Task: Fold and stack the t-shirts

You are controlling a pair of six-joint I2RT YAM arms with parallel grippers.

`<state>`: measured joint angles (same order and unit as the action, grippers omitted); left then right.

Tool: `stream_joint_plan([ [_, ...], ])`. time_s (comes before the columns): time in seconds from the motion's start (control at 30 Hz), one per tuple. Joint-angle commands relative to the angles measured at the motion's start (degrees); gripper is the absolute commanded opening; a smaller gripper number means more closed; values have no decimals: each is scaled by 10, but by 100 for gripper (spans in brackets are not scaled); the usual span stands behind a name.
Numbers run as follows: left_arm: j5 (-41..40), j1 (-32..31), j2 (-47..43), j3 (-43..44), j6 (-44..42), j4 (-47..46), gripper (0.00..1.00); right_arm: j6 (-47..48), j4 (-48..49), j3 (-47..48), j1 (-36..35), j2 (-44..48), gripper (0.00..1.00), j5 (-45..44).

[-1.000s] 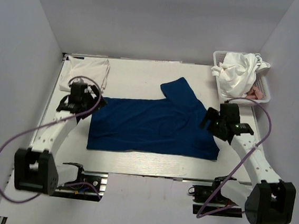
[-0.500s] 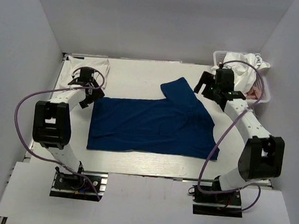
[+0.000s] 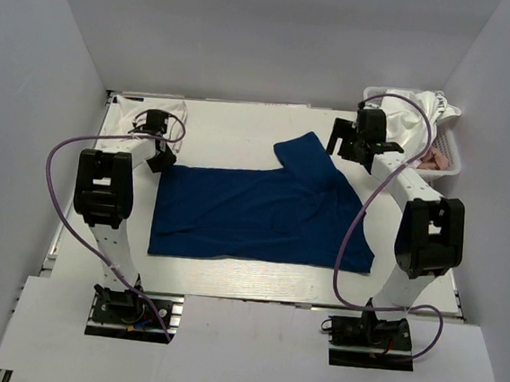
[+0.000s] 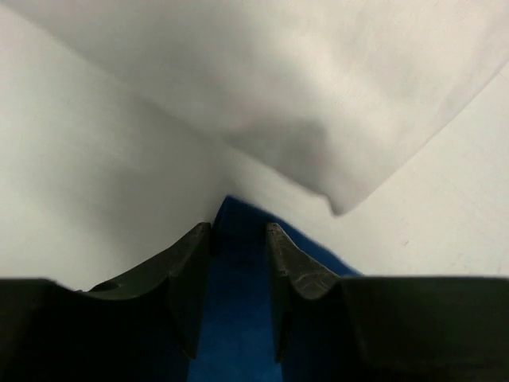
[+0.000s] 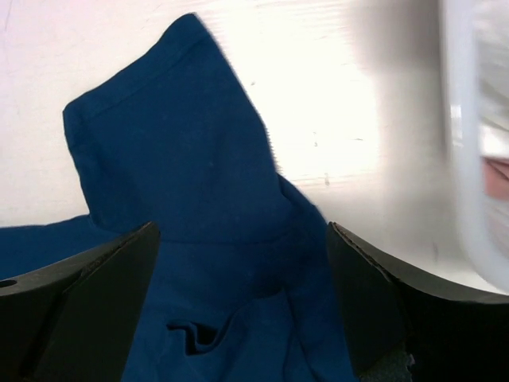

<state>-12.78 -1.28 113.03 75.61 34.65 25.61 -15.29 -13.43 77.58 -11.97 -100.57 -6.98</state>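
A white mesh basket point(image 3: 455, 161) stands at the table's point(image 3: 243, 131) far-right corner.
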Motion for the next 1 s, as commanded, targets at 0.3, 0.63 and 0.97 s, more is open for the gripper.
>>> stream_joint_plan([
  [0.3,-8,0,32,18,-18,38,19,66,-39,260,-46,-233,90,15],
  [0.63,-1,0,2,-1,-28,45,0,64,-62,471,-48,-422,90,-5],
  [0.97,0,-5,-24,9,-28,60,0,87,-32,465,-49,-447,20,43],
])
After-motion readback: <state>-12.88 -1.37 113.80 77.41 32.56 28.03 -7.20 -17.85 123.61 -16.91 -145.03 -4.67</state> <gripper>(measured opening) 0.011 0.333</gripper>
